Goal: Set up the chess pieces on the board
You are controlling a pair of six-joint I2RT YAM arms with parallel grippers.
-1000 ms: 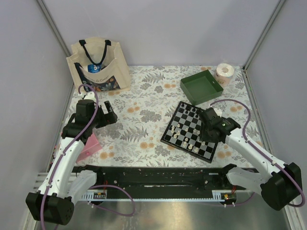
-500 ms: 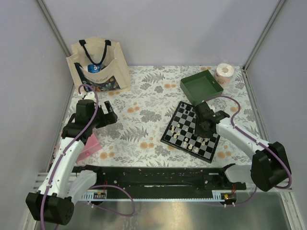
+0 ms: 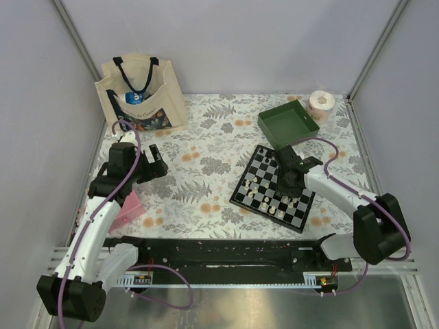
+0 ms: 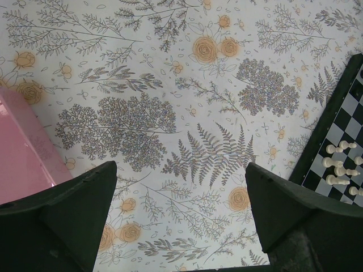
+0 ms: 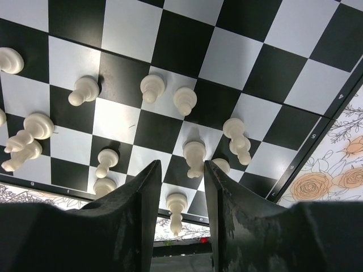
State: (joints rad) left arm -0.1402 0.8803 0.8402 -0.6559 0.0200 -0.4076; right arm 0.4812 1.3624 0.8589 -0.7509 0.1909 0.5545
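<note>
Right fingers (image 5: 139,209): a narrow gap apart, clamped on nothing. The tips sit low over the board (image 5: 181,45). One cream pawn-like piece (image 5: 194,156) is between the tips, close to the right one; whether it touches, I cannot tell. Other cream chess pieces (image 5: 152,88) are scattered over the neighbouring squares, all standing upright, none in ranks.

Change over the last second: the right arm has swung from the board's near-right part in toward its middle, elbow folded. The pieces look unmoved. My reading: the approach for a pick is done, the closing is not, and the setup is barely begun.

Left fingers (image 4: 74,209): wide apart, nothing between them, over the floral tabletop (image 4: 170,85) well left of the board. Same place as before. A pink object (image 4: 22,147) is cut off at the left edge.

Hard to make out: black pieces blend into the dark squares from above. The right arm covers part of the board's right side. The green tray (image 3: 288,123), just beyond the board, is empty.
</note>
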